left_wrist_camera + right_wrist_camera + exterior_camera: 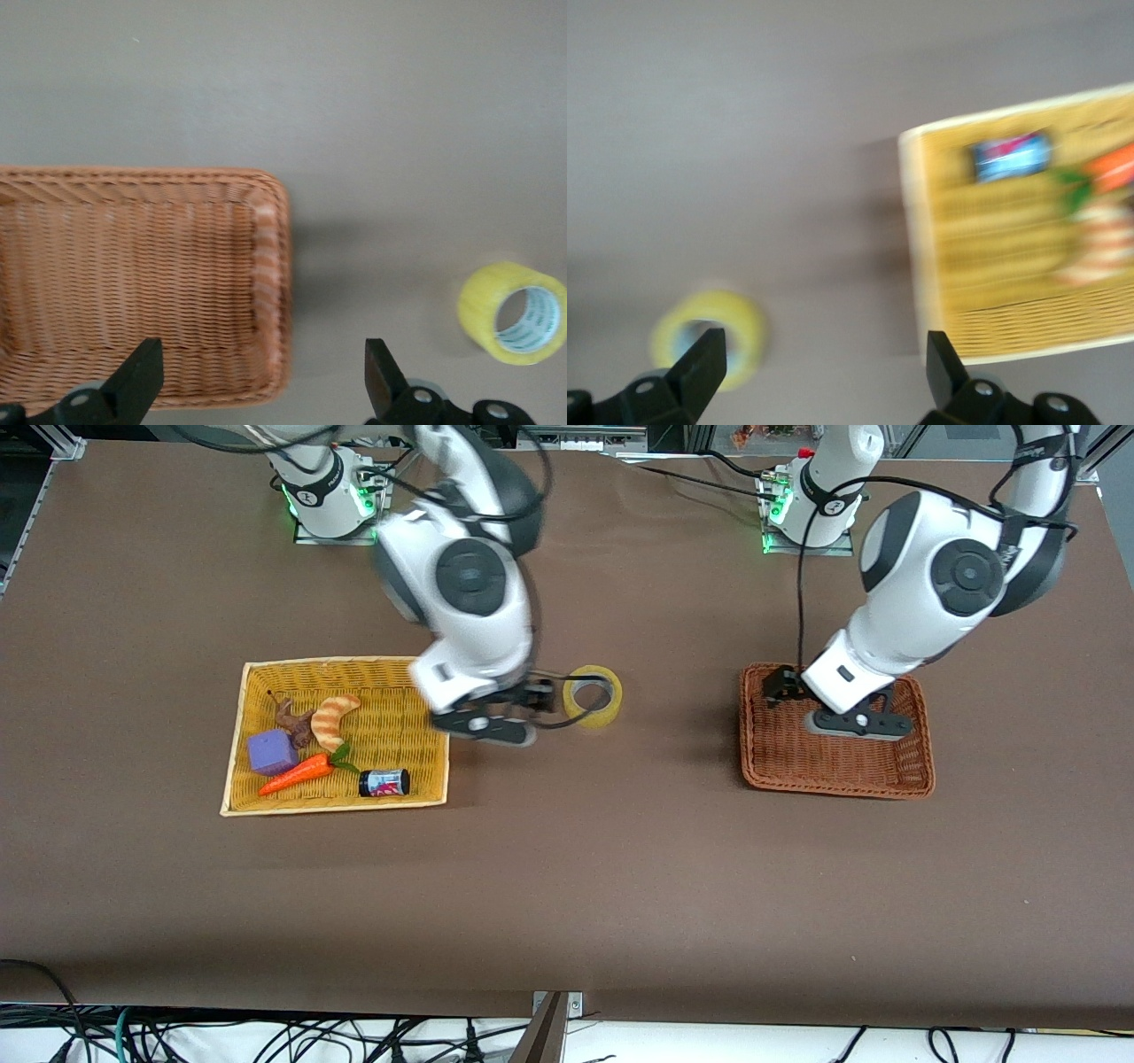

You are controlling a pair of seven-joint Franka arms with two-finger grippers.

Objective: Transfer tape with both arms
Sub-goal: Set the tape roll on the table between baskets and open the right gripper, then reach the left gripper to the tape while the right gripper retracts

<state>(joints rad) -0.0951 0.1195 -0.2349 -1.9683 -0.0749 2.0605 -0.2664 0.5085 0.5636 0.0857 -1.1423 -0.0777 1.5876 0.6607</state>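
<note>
The tape (592, 695), a yellowish roll, lies on the table between the two baskets, close to the yellow one. My right gripper (518, 701) is open and empty, high over bare table between the yellow basket and the tape. In the right wrist view the tape (709, 341) sits blurred by one finger of the right gripper (824, 363). My left gripper (781, 687) is open and empty over the brown basket's edge. The left wrist view shows the left gripper (264, 372) over the basket's corner, with the tape (514, 314) lying farther off.
A yellow wicker basket (337, 804) at the right arm's end holds a croissant toy (334, 720), a carrot (297, 774), a purple cube (271, 752) and a small can (384, 782). An empty brown wicker basket (833, 786) lies at the left arm's end.
</note>
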